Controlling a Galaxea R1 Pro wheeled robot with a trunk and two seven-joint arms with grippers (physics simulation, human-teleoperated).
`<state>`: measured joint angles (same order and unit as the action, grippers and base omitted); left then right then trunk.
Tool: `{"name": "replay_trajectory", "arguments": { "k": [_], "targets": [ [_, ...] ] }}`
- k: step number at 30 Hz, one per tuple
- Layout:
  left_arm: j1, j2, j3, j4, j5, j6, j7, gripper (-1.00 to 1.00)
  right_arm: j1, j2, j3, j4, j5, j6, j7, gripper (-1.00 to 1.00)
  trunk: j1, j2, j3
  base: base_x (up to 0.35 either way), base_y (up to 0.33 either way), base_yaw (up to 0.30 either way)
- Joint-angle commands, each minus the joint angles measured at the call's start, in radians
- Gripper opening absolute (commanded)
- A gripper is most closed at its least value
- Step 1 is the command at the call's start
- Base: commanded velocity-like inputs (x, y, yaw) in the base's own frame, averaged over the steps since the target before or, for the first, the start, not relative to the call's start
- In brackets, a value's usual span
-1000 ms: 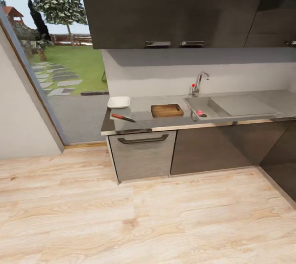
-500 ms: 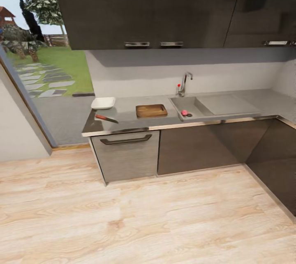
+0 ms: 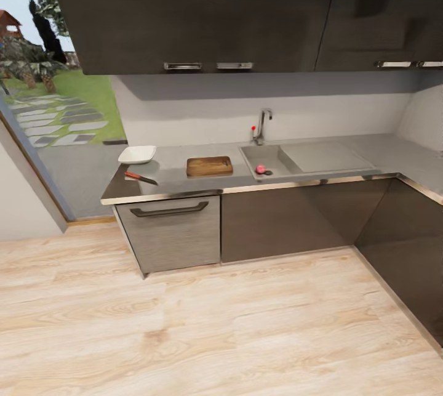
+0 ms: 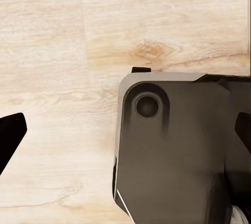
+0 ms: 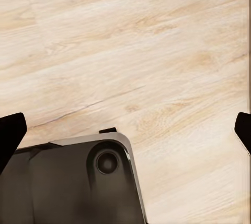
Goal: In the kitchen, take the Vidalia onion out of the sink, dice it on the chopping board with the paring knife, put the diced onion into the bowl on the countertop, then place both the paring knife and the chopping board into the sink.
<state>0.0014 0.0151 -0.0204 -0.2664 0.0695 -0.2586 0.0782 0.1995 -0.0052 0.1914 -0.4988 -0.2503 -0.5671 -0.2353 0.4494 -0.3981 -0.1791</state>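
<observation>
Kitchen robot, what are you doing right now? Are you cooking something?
Nothing is being handled yet. The robot stands back on the wooden floor, facing the countertop. The pinkish onion sits in the sink. The chopping board lies bare on the counter, with the white bowl and the paring knife off to its left. Both pincers, left and right, hang open over the floor, holding nothing.

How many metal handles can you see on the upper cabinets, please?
4: two side by side on the dark upper cabinets above the chopping board, and two more at the right; the last is cut off by the picture's edge, so others may lie beyond.
</observation>
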Motion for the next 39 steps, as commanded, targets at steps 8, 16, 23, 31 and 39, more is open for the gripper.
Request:
{"name": "replay_trajectory", "arguments": {
  "k": [8,16,23,31,39],
  "targets": [
    [0.0,0.0,-0.003,-0.001,0.007,-0.002,0.002,1.0,0.0,-0.001,0.008,-0.001,-0.007,-0.001,-0.007,1.0,0.001,-0.002,-0.002,0.0,-0.32,0.0],
    [0.0,0.0,-0.003,0.0,0.007,-0.002,0.002,1.0,0.0,0.0,0.009,-0.001,-0.007,-0.001,-0.007,1.0,0.001,-0.002,-0.002,0.061,-0.318,0.007],
    [0.0,0.0,-0.003,0.0,0.007,-0.002,0.001,1.0,0.0,0.001,0.01,-0.001,-0.007,-0.001,-0.007,1.0,0.001,-0.002,-0.002,0.142,-0.288,0.056],
    [0.0,0.0,-0.003,0.001,0.007,-0.002,0.0,1.0,0.0,0.002,0.01,-0.001,-0.007,0.001,-0.007,1.0,0.001,-0.002,-0.002,0.207,-0.242,0.063],
    [0.0,0.0,-0.003,0.001,0.007,-0.002,0.0,1.0,0.0,0.002,0.01,-0.001,-0.007,0.002,-0.007,1.0,0.001,-0.002,-0.002,0.217,-0.234,0.054]
  ]
}}
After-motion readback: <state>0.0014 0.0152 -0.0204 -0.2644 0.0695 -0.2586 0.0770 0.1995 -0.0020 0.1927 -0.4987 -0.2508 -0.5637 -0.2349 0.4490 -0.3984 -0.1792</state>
